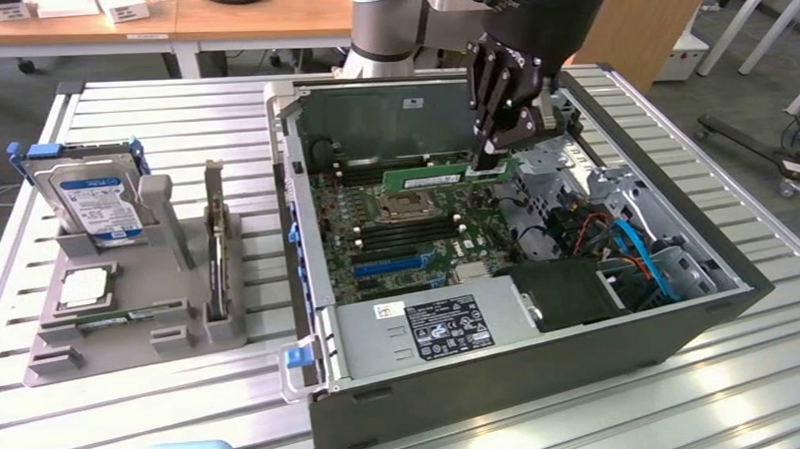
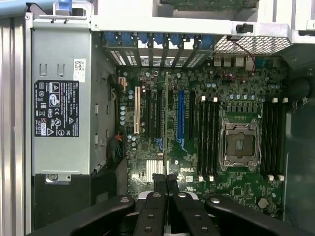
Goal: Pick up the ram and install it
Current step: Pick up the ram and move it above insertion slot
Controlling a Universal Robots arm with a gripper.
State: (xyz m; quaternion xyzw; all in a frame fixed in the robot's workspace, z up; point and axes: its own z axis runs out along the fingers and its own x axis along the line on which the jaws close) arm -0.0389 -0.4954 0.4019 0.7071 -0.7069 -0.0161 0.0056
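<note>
1. Here's the pincer (image 1: 489, 164), upper centre of the exterior view. It is narrowed right down and clamped on the ram stick (image 1: 432, 173), near the end toward that view's right. In the wrist view its fingers (image 2: 158, 189) sit pressed close together.
2. The ram stick hangs level over the circuit board (image 1: 374, 240), on the near side of the processor socket (image 1: 406, 206). It isn't touching a slot.
3. Handling, as I judge it: light, thin and stiff, but fragile. Best held across the flat faces near the top edge, away from the contacts. Held off-centre like this, it could tip.
4. The count: one ram stick in the pincer, one socket, and two banks of slots (image 2: 206, 137) flanking it, all in one computer case (image 1: 512, 380).
5. Lower left of the exterior view: one grey rack (image 1: 98, 350) carrying one hard drive (image 1: 96, 200) and one square chip (image 1: 86, 285).
</note>
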